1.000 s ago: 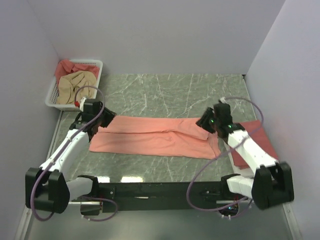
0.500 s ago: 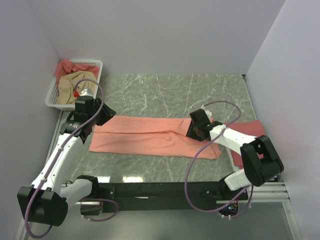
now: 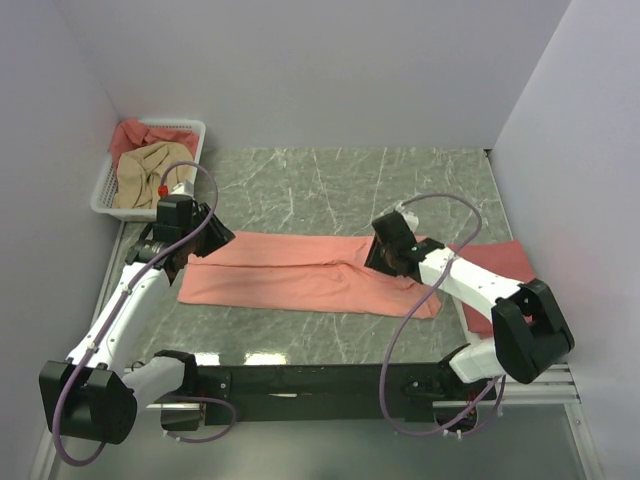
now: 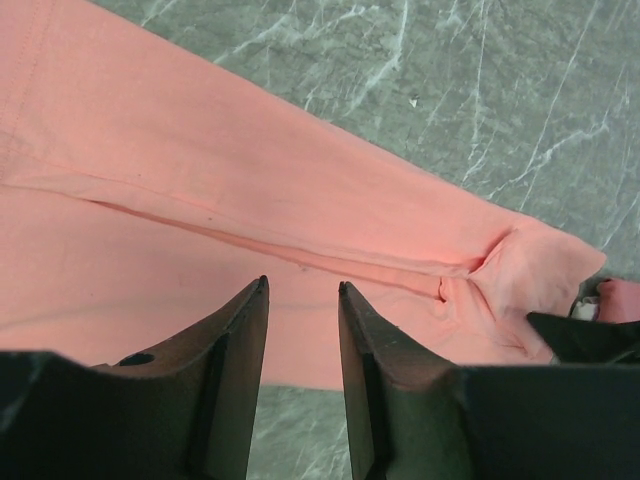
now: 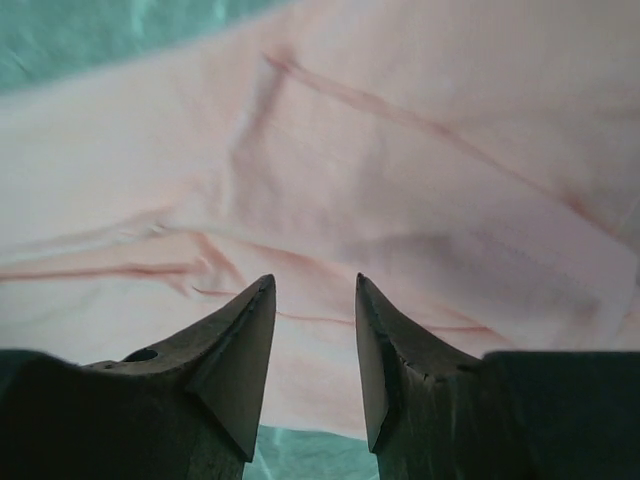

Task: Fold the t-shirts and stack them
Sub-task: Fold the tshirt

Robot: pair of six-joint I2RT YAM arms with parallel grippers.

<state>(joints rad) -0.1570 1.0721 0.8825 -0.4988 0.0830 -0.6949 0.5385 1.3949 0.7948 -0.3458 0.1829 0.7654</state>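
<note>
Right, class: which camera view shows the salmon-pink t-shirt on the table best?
The top external view: nearly the whole salmon-pink t-shirt is in frame, lying as a long folded strip. The left wrist view shows only part of it, with a fold line; the right wrist view shows a close, creased patch.

The top camera looks steeply down over the whole table, while both wrist cameras face down, close above opposite ends of the same salmon-pink t-shirt.

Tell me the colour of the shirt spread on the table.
Plain salmon-pink shirt, clearest in left wrist view.
</note>
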